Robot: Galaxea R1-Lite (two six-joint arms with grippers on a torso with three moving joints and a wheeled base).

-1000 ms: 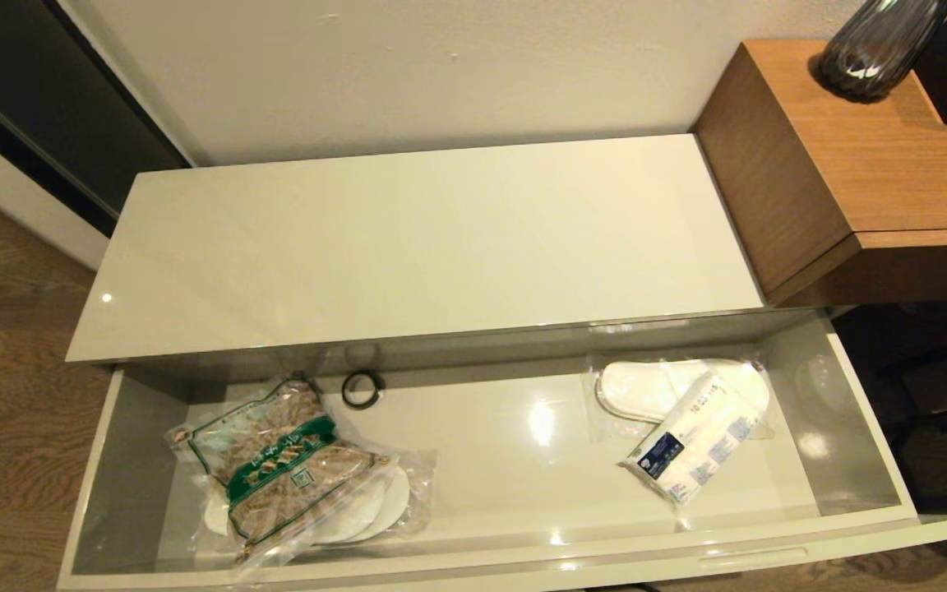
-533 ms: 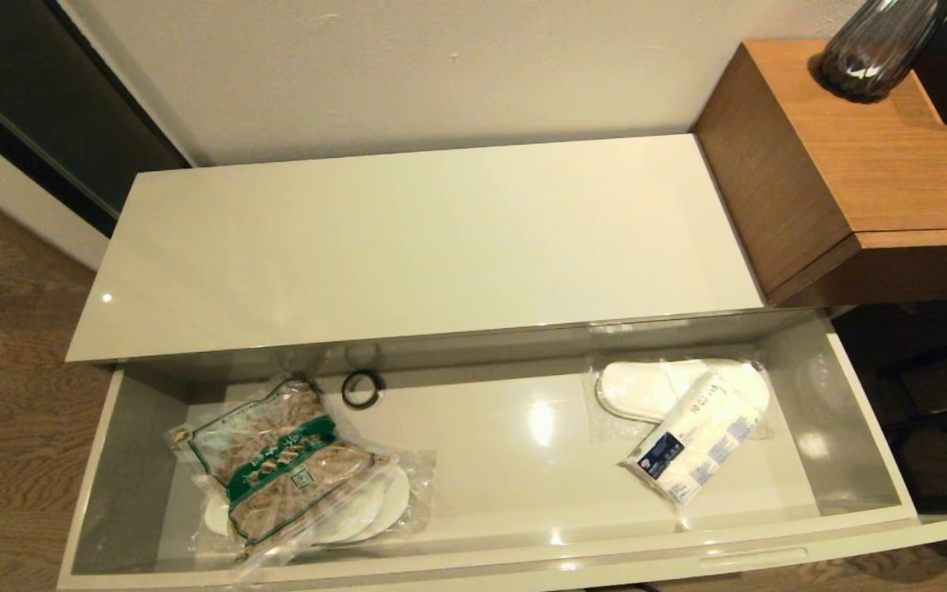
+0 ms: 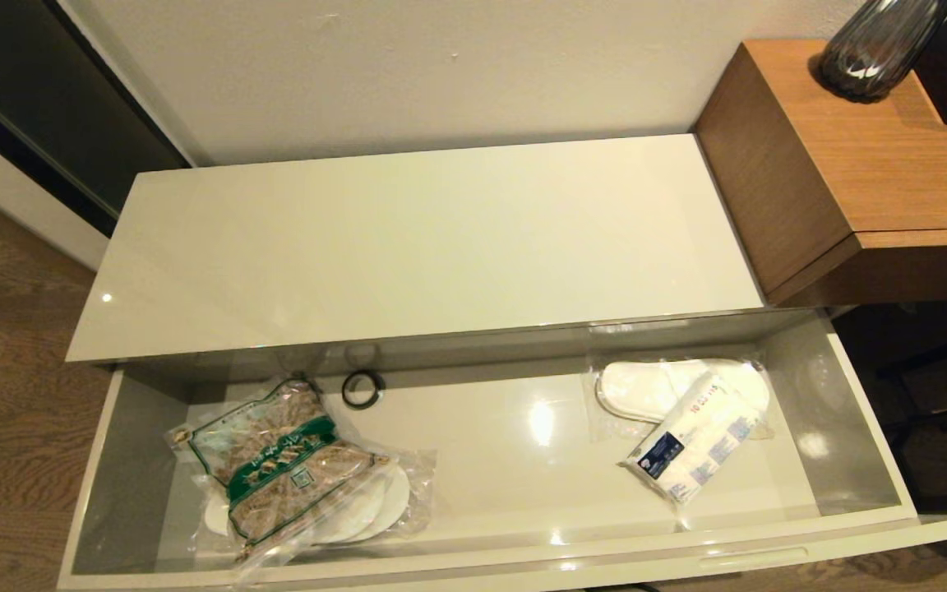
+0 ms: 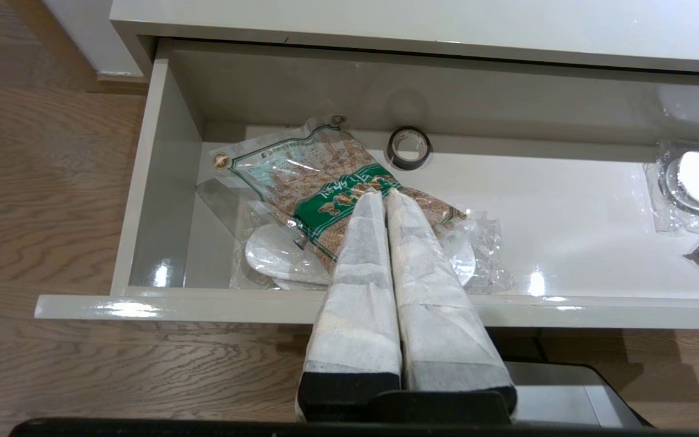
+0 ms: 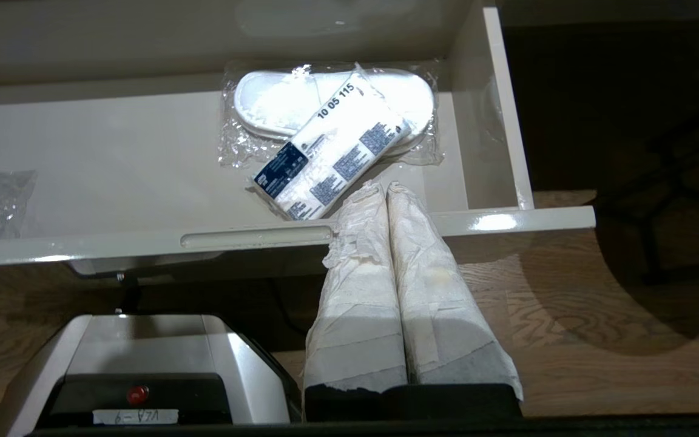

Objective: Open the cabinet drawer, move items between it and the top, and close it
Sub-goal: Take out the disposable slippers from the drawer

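Note:
The cream-white cabinet drawer (image 3: 457, 567) stands pulled fully out below the bare glossy top (image 3: 416, 247). At its left end lies the clear bag of tan food with a green-and-white label (image 3: 284, 469), resting on a clear-wrapped pair of white slippers (image 3: 379, 510). A second wrapped slipper pair (image 3: 646, 386) lies at the right end. Neither gripper shows in the head view. My left gripper (image 4: 383, 192) is shut and empty, held in front of the drawer above the food bag (image 4: 325, 188). My right gripper (image 5: 384, 187) is shut and empty near the drawer's front rim (image 5: 495, 221).
A white tissue pack with a dark blue label (image 3: 691, 448) lies across the right slippers. A small black ring (image 3: 361, 388) sits by the drawer's back wall. A taller brown wooden block (image 3: 852, 164) with a dark vase (image 3: 876, 45) stands right of the top.

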